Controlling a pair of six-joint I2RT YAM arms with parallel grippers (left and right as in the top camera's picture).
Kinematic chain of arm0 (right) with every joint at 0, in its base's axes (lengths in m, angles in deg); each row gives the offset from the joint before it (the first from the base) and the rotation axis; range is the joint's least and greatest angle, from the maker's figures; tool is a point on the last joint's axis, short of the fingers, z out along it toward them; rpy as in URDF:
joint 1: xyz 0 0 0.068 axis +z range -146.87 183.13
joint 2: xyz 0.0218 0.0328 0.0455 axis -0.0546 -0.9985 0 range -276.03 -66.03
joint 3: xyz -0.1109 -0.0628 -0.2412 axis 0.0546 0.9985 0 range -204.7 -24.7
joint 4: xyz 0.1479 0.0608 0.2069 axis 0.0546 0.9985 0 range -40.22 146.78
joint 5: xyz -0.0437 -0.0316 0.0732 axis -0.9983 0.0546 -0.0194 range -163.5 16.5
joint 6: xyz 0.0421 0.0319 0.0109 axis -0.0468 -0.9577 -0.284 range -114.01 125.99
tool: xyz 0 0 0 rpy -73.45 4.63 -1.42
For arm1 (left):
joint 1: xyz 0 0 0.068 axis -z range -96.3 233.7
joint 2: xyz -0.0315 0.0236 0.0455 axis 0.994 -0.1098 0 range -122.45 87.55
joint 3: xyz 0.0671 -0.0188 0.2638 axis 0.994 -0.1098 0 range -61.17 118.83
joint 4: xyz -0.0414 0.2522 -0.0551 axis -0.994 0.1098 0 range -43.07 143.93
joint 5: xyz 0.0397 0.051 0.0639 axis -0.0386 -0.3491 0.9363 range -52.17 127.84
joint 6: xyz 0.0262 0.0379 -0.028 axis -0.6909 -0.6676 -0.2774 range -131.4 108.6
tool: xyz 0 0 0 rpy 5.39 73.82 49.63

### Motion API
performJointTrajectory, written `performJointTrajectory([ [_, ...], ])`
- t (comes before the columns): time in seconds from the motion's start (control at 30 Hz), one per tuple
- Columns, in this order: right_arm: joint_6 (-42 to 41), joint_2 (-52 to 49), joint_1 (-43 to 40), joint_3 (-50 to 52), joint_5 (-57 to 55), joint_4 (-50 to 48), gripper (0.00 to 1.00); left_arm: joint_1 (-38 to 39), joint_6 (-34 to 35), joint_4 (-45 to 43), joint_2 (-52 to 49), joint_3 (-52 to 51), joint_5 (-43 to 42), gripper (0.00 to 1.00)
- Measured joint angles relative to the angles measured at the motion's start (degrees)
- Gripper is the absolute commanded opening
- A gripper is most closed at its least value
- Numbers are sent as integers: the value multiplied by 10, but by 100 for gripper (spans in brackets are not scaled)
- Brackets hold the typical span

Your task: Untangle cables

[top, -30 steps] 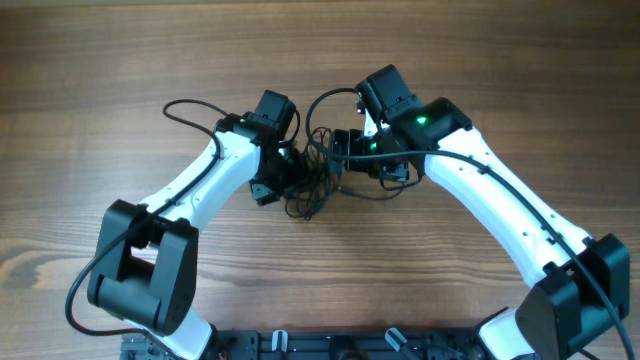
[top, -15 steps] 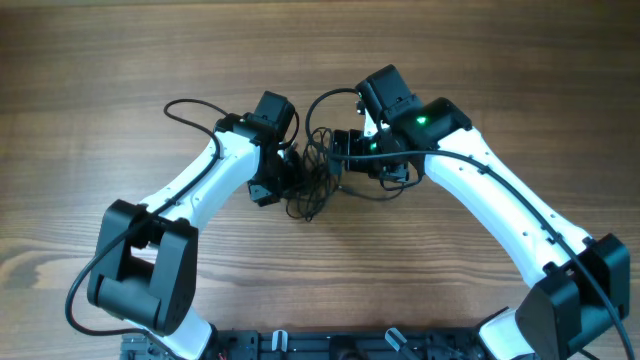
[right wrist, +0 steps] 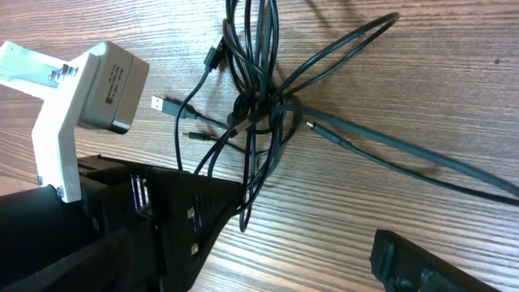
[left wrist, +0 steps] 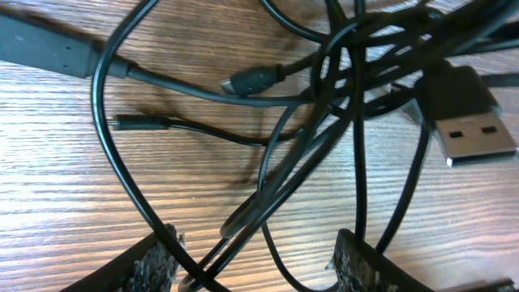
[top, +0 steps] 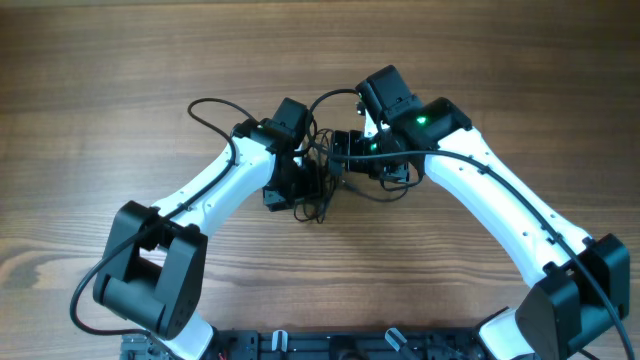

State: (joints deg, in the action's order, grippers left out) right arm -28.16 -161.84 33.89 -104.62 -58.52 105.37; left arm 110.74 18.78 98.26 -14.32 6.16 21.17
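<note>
1. The cables (top: pixel 318 182) lay as a loose knot of thin, dark, rubbery cords near the middle of the tabletop (top: pixel 100 70), a brown wood-grain surface with fine streaks.
2. In the right wrist view the cords crossed at one tight point. A rounded loop stood out from it, and one thicker cord ran off alone over the wood.
3. In the left wrist view a flat, rectangular USB plug (left wrist: pixel 478 142), silvery with a black housing, lay at one side of the crossing strands. A small rounded plug (left wrist: pixel 253 79) and a thin plug (left wrist: pixel 138 122) lay among them.
4. The left gripper (left wrist: pixel 255 264) stood over the knot with its rough, dark fingers apart. Several strands passed between them, and none was pinched.
5. The right gripper (right wrist: pixel 312 215) had its black, angular fingers spread wide just beside the knot, and it held nothing.
</note>
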Motion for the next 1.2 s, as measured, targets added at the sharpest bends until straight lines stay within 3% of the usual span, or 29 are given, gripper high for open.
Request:
performJointTrajectory([
  [0.27, 0, 0, 0, 0, 0, -1, 95, -5, -82, -3, 0, 0, -116, 67],
  [0.33, 0, 0, -1, 0, 0, -1, 95, -6, -92, -1, 0, 0, -131, 63],
  [0.53, 1, 0, -2, 0, -3, 2, 95, -9, -113, -1, 0, 0, -182, 36],
  [0.67, 5, 0, -3, 0, -8, 2, 95, -12, -140, -1, 0, 0, -251, 14],
  [0.7, 5, 0, -3, 0, -9, 2, 95, -13, -145, -1, 0, -1, -265, 4],
  [0.97, 6, 0, -6, -2, -6, -5, 95, -35, -166, 3, -6, -10, -375, 4],
  [1.13, 6, 0, 6, -1, -7, 0, 96, -83, -179, -9, -6, -11, -493, 4],
  [1.2, 6, 0, 7, -1, -10, -3, 96, -102, -180, -15, -6, -11, -529, 18],
])
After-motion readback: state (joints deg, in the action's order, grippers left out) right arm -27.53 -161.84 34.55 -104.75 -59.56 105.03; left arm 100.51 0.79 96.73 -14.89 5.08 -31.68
